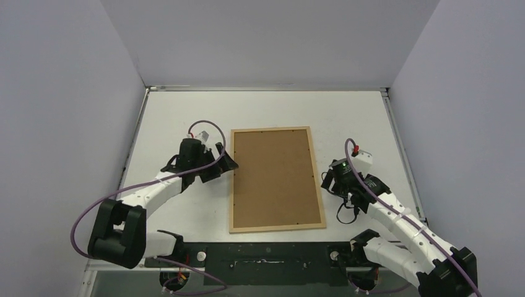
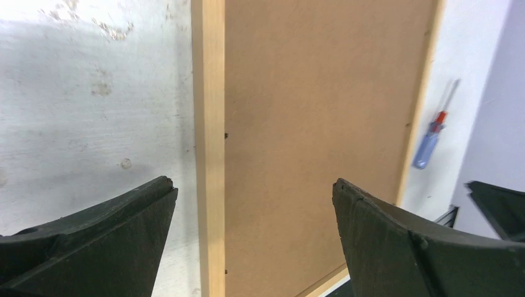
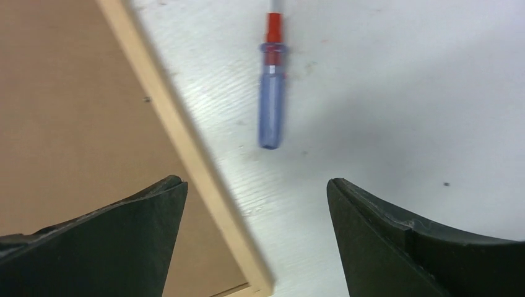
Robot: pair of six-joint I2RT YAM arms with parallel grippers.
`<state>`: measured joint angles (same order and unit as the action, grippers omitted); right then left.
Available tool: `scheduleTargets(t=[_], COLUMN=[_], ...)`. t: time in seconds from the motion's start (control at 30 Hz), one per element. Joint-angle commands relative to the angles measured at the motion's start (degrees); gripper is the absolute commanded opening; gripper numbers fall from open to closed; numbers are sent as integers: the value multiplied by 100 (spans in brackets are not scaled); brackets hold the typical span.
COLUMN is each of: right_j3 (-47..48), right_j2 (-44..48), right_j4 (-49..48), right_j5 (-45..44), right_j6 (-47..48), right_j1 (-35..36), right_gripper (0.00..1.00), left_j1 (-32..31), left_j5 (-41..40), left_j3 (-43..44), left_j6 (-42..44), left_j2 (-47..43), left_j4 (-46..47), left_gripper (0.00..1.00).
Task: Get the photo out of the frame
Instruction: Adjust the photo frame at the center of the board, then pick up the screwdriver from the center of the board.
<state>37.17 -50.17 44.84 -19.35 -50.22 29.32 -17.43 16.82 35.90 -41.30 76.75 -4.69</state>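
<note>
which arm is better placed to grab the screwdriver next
Right. The right end effector hangs open just short of the screwdriver, on its side of the frame. The left end effector is over the frame's opposite rail, with the whole backing panel between.

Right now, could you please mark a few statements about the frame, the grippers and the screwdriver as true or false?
1. The frame lies flat on the table with its brown backing panel facing up. True.
2. The left gripper is shut on the frame's rail. False: its jaws stand wide open above the rail, gripping nothing.
3. A screwdriver with a blue handle lies on the table beside the frame, apart from it. True.
4. The right gripper holds the screwdriver. False: it is open and empty, and the screwdriver lies on the table ahead of it.
5. The backing panel has been lifted out. False: it sits inside the frame.
</note>
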Motion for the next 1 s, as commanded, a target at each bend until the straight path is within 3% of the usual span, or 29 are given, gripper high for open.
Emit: scheduleTargets(t=[0.0,0.2,0.43,0.63,0.83,0.97], right_j3=[247,643,574,74,-122,-175], right_j2=[-571,-1285,-1870,-1849,-2275,-2505], right_j4=[445,264,-371,-1349,-1684,-1808], right_j5=[-1028,-982,-564,369,1086,1206], right_j6=[41,288,680,884,1155,1252], right_j1=[-22,-59,-375,-902,-1651,-1712], right_gripper=[86,90,97,93,82,78], left_j1=[390,1400,1642,1680,1687,1710], left_j5=[146,789,686,644,792,760], left_j3=[-175,-160,132,575,1084,1030], left_j6=[-234,-64,231,318,1129,1185], left_j2=[-872,-1533,-1815,-1941,-1923,-1905], left_j4=[87,-541,-1299,-1991,-2540,-2542], left_gripper=[97,97,97,97,97,97])
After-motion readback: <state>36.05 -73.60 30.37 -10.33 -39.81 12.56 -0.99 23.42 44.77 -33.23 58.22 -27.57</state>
